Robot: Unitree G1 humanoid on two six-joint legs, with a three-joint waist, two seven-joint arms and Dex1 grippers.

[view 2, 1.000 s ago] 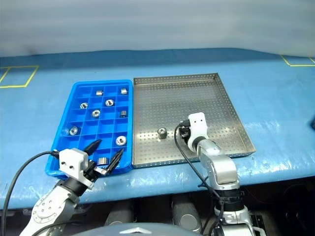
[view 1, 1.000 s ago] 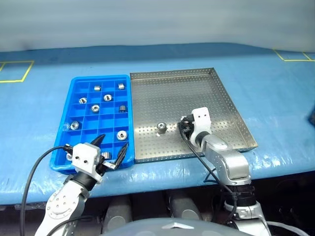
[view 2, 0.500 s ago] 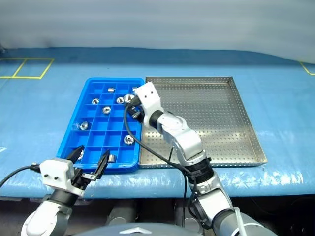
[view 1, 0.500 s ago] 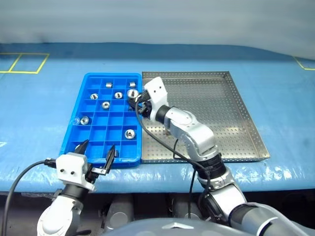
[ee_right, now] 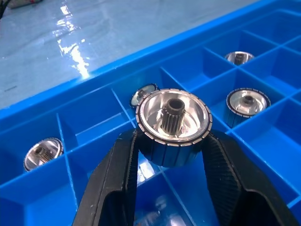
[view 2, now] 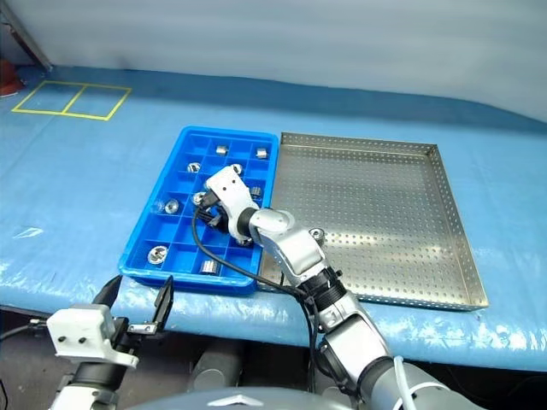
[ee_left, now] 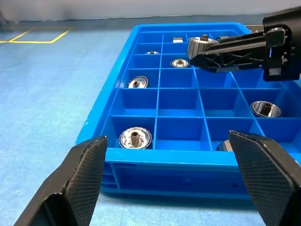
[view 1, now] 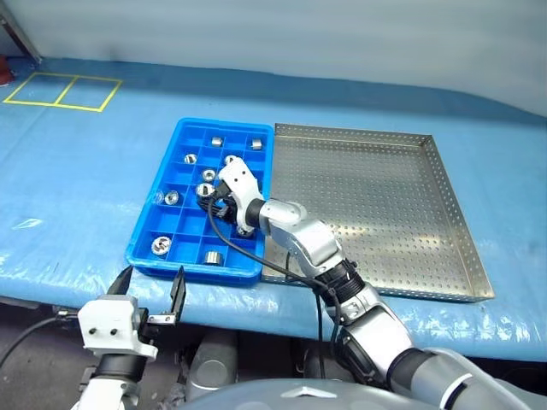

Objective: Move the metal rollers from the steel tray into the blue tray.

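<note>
The right gripper (ee_right: pixel 171 141) is pinching a metal roller (ee_right: pixel 173 123) between its black fingers (ee_right: pixel 115 179), holding it above the middle compartments of the blue tray (view 1: pixel 147 248). Other metal rollers (view 1: pixel 160 247) are lying singly in compartments around it. The left gripper (view 1: pixel 152 286) is hanging with fingers spread wide, just off the blue tray's near edge. The steel tray (view 1: pixel 444 213) is sitting touching the blue tray's right side.

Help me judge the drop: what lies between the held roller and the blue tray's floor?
Nothing: in the right wrist view the roller hangs in the right hand over an empty compartment of the blue tray.
</note>
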